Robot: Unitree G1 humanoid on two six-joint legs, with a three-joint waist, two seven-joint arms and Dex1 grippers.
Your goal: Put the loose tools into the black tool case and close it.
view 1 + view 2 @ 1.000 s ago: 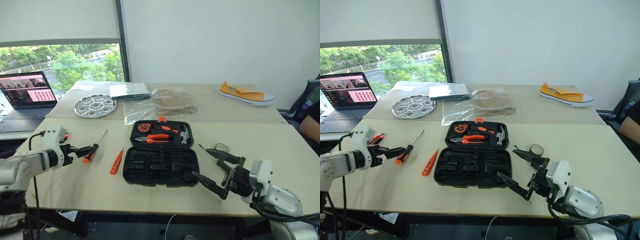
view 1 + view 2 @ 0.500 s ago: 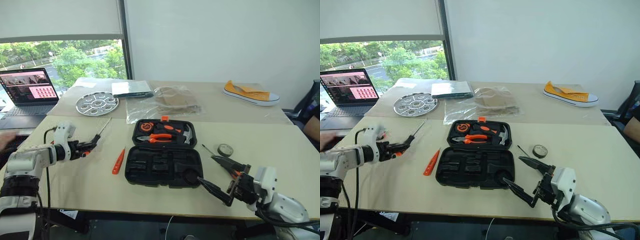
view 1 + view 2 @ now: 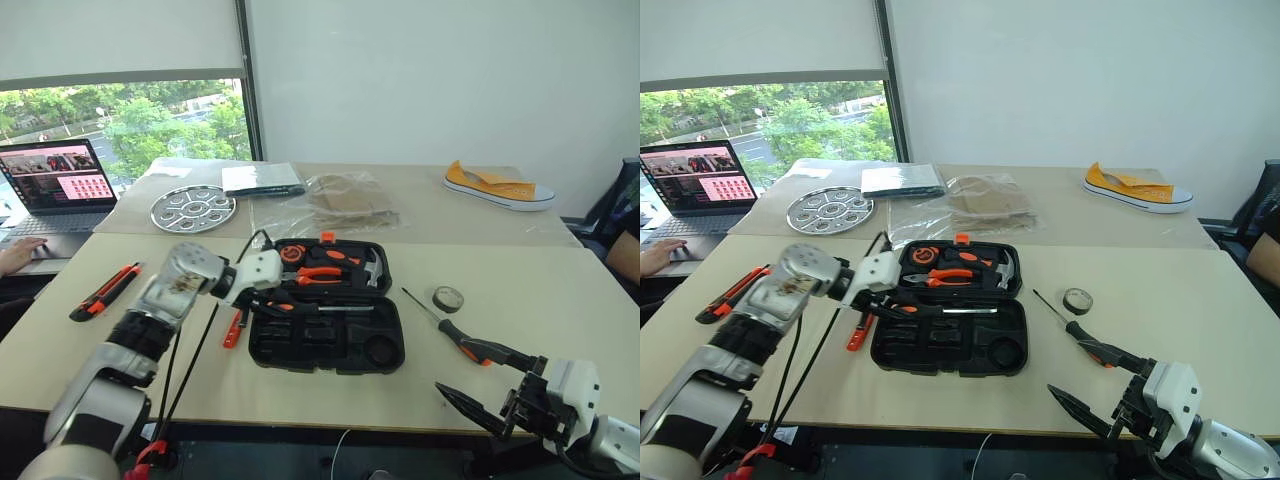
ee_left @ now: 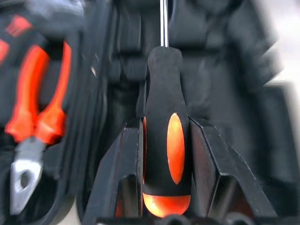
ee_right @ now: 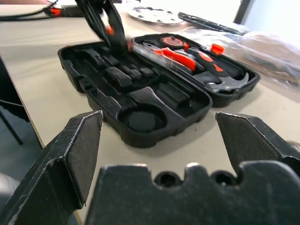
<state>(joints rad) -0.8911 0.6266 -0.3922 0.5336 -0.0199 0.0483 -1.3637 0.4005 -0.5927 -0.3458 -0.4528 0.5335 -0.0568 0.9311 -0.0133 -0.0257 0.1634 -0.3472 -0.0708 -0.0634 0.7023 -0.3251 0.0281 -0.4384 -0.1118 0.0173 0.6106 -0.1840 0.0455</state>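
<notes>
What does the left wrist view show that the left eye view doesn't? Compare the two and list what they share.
Left wrist view: a close look at the left gripper, its fingers clamped on the held screwdriver by its black-and-orange handle, shaft pointing into the case.

Left eye view: the knife, tape roll, second screwdriver and orange screwdriver lying on the table, plus the open right gripper.

Both: the open case, the pliers and the held screwdriver.

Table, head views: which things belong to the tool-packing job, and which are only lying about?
Job: tool case, held screwdriver, loose black screwdriver, orange screwdriver, utility knife, tape roll.
Lying about: yellow shoe, metal tray, laptop, plastic bags.
</notes>
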